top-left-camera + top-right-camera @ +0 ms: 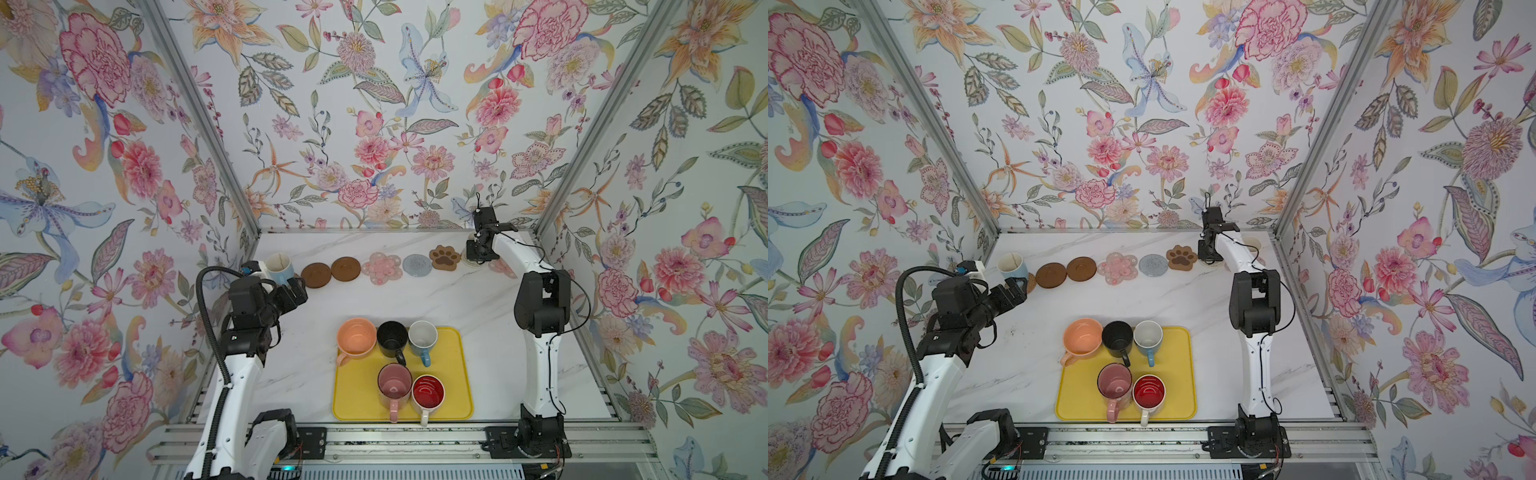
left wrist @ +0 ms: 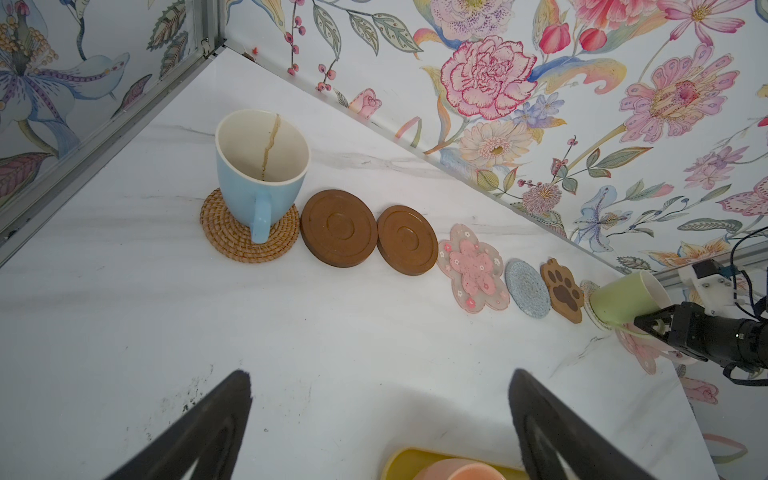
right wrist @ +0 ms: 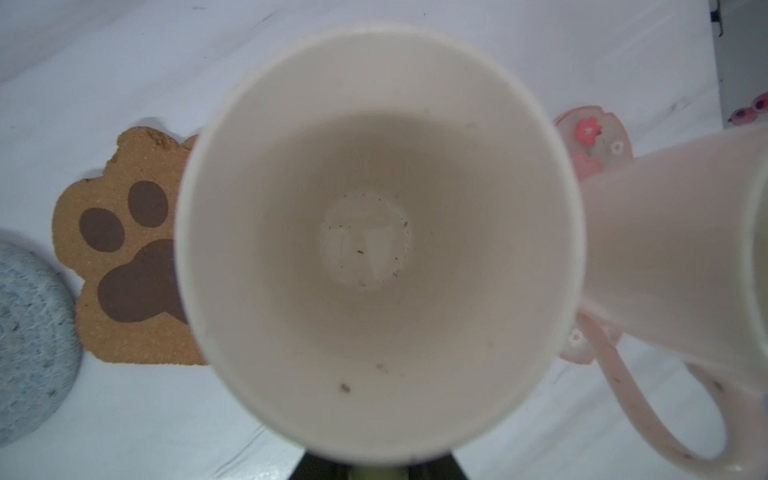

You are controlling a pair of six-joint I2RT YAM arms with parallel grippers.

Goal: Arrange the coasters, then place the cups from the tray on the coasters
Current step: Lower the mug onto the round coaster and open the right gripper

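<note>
My left pincer [image 2: 380, 374] is released wide, and my right pincer [image 2: 644, 328] is at the handle of the pale green mug [image 2: 619, 305] on the clear round coaster [image 2: 587, 289], but I cannot tell its grip.

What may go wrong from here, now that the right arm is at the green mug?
1. The right gripper is at the handle of the green mug, which stands close to the pink-handled mug; drawing back may shove or tip either.
2. On the tray, the peach cup and the black mug stand packed together; grasping one may shift the other.
</note>
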